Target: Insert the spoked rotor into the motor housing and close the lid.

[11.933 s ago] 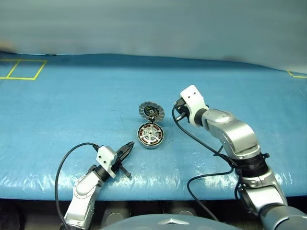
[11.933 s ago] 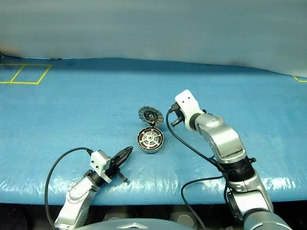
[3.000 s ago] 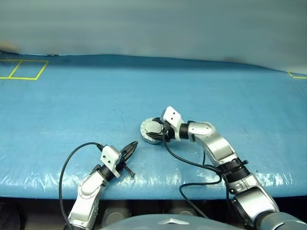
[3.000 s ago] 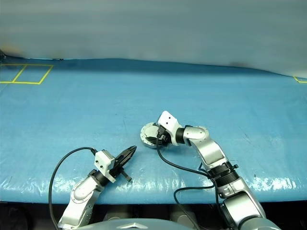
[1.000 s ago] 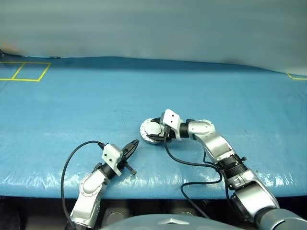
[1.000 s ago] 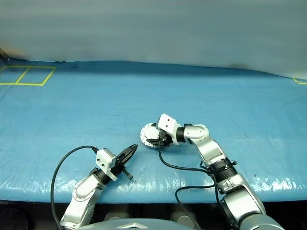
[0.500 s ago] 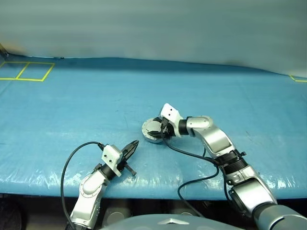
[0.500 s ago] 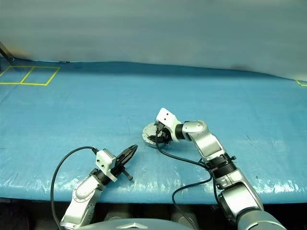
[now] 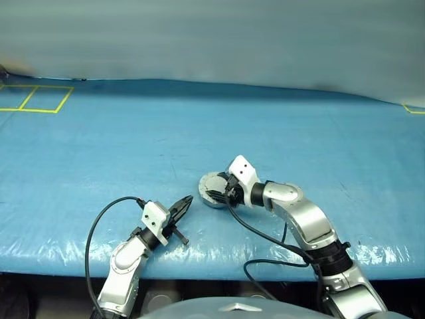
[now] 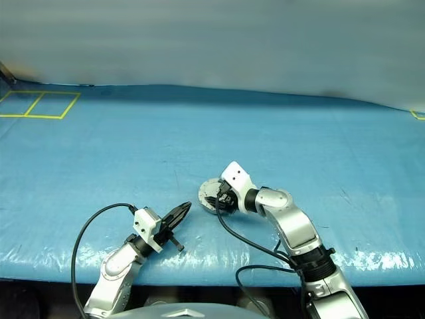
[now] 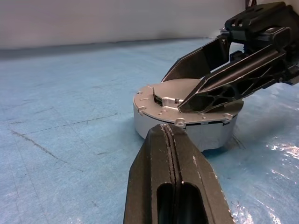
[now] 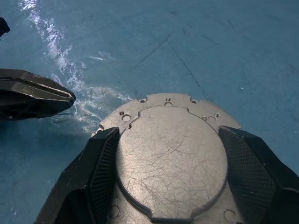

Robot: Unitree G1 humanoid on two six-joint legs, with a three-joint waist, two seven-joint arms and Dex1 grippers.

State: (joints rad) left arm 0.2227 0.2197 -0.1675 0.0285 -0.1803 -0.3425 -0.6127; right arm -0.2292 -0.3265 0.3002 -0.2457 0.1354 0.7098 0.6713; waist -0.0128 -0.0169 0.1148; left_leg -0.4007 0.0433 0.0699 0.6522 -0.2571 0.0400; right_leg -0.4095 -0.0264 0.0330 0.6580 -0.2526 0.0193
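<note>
The motor housing (image 9: 212, 198) sits on the blue table near its middle, with the plain grey lid (image 12: 170, 158) lying flat and closed on top. The spoked rotor is hidden. My right gripper (image 9: 222, 193) is closed on the lid, one black finger (image 12: 100, 170) on each side of its raised middle. My left gripper (image 9: 185, 201) is shut and empty, level, pointing at the housing (image 11: 154, 123) from a short way off, near the table's front edge. The left wrist view shows the right gripper's fingers (image 11: 219, 79) lying across the lid (image 11: 170, 91).
A blue sheet covers the table (image 9: 99, 153). Yellow tape squares (image 9: 33, 98) mark the far left corner and a bit of tape (image 9: 413, 109) the far right. Black cables (image 9: 99, 219) loop from both wrists by the front edge.
The right arm has drawn back toward the front edge and its wrist has rolled, fingers now closed on the lid. The housing looks slightly nearer. The left gripper has not moved.
</note>
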